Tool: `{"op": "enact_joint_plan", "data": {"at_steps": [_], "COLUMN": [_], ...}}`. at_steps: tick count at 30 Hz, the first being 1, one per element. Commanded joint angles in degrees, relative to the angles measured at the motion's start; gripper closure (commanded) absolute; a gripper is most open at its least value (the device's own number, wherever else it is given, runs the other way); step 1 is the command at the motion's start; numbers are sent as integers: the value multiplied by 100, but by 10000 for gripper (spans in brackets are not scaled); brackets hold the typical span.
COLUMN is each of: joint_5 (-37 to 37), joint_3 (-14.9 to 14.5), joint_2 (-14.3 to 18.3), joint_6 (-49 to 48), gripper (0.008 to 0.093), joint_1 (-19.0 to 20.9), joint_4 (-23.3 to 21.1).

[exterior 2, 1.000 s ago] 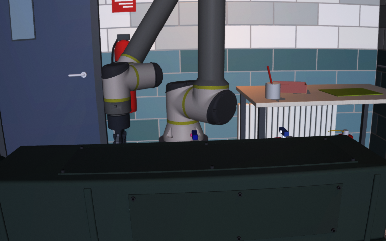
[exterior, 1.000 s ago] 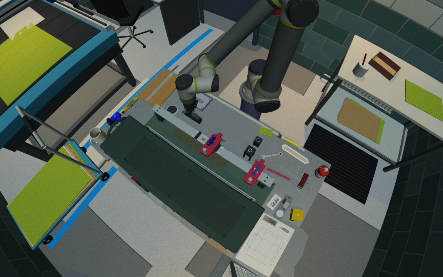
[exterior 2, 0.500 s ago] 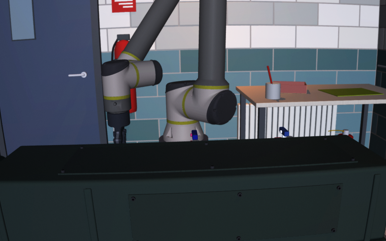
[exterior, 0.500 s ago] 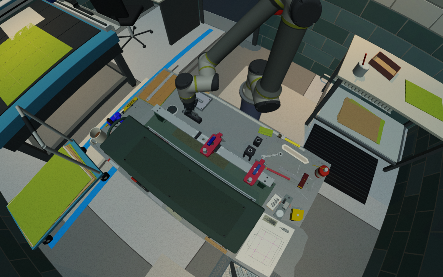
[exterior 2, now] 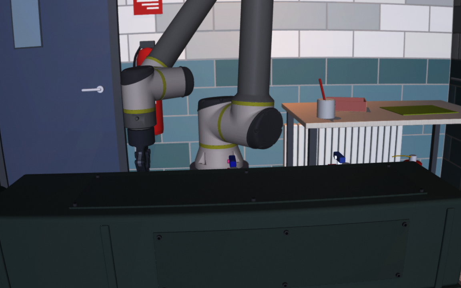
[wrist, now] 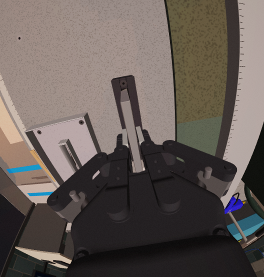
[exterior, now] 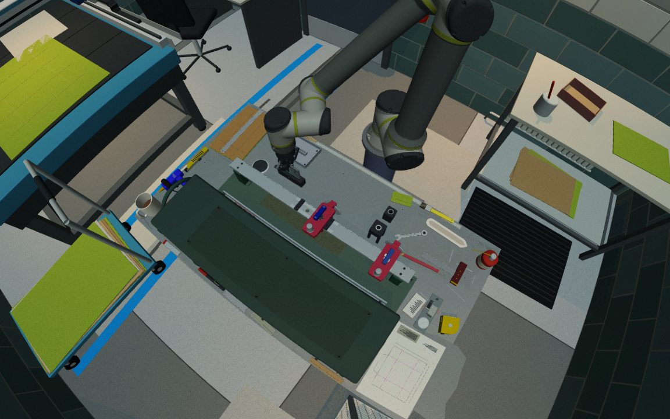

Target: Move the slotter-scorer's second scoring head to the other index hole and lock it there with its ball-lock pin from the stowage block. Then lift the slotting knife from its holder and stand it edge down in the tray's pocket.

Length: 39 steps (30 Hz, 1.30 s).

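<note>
The slotting knife (wrist: 129, 121), a grey blade, hangs above the bench just in front of the grey tray (wrist: 62, 147) with its narrow pocket (wrist: 68, 152). My gripper (wrist: 131, 152) is closed on the knife's near end, over the bench beside the rail's left end (exterior: 289, 174). Two red scoring heads (exterior: 320, 218) (exterior: 388, 259) sit on the grey rail, each with a blue pin on top. Two small black blocks (exterior: 382, 223) stand behind the rail. From the second side camera only the gripper's upper part (exterior 2: 142, 161) shows above the machine cover.
The long dark-green machine cover (exterior: 275, 271) runs along the front of the rail and hides the bench from the second side camera. A round hole (exterior: 259, 165) lies left of the gripper. A wrench, a red bar, a white oblong tray and a red can lie toward the bench's right end.
</note>
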Motion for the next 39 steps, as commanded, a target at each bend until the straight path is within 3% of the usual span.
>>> {"op": "enact_joint_plan", "data": {"at_steps": [1, 39], "joint_5": [0, 0], "joint_3": [-15, -283], "joint_2": [-16, -519], "joint_6": [0, 0], "gripper": [934, 934], "joint_1": [0, 0], "joint_4": [11, 781]}}
